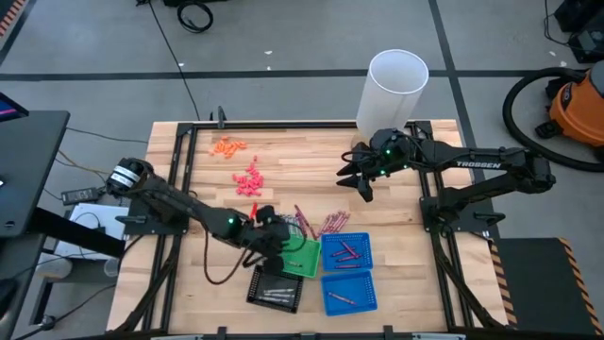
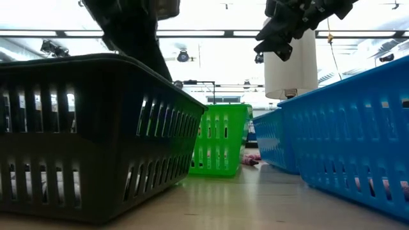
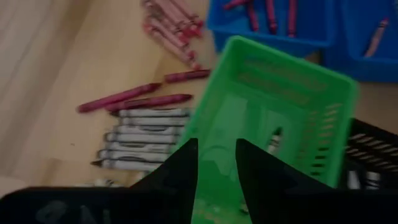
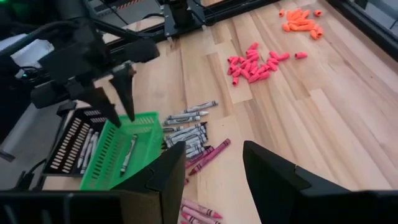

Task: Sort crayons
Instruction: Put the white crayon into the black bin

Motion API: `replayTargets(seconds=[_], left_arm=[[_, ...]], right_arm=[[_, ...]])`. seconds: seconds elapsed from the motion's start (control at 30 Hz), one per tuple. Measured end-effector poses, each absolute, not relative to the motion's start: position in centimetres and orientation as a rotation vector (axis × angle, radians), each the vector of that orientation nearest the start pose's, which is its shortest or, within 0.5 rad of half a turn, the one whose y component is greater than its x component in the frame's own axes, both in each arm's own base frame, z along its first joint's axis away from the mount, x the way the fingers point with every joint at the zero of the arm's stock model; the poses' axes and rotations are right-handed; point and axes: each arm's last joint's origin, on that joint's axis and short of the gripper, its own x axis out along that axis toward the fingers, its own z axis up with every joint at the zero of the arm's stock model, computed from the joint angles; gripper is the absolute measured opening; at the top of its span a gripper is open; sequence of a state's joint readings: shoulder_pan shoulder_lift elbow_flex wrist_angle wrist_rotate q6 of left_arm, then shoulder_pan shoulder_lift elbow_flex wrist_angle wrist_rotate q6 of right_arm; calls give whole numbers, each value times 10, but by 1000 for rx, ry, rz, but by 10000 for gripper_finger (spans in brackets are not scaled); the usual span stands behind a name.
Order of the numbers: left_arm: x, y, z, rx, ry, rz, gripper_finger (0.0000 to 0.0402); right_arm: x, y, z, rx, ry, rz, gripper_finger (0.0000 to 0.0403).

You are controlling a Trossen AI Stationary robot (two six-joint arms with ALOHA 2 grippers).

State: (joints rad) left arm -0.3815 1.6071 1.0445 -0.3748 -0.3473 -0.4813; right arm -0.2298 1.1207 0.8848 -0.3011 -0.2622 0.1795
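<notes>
Grey and dark red crayons lie loose on the wooden table, also seen in the left wrist view as crayons. One grey crayon lies in the green tray. My left gripper hovers open just above that tray's left side, its fingers apart with nothing between them. The right gripper hangs open over the table's far right part, its gap bare. Red crayons lie in two blue trays, grey ones in a black tray.
A tall white cylinder stands at the far edge behind the right arm. Orange bits and coral-pink bits lie in two clusters at the far left. The trays crowd the near edge. Bare wood lies between the clusters and the right gripper.
</notes>
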Motion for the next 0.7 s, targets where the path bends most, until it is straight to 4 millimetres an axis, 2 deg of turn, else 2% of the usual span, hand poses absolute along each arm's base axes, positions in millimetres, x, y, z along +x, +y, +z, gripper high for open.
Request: replayTargets(seconds=[0.2,0.33,0.5,0.7], left_arm=[[284,-84,208,-132,865,236,116],[272,-61,197,-294,873,375,116],[271,-41,183,-533,880,517,116],[274,-27,168,-650,910,650,117]], right_arm=[[235,-48,293,304,522,-23,169],[235,-48,293,302,522,-31,169],[235,-48,293,300,522,-53,169],[236,-49,294,298,513,-52,169]])
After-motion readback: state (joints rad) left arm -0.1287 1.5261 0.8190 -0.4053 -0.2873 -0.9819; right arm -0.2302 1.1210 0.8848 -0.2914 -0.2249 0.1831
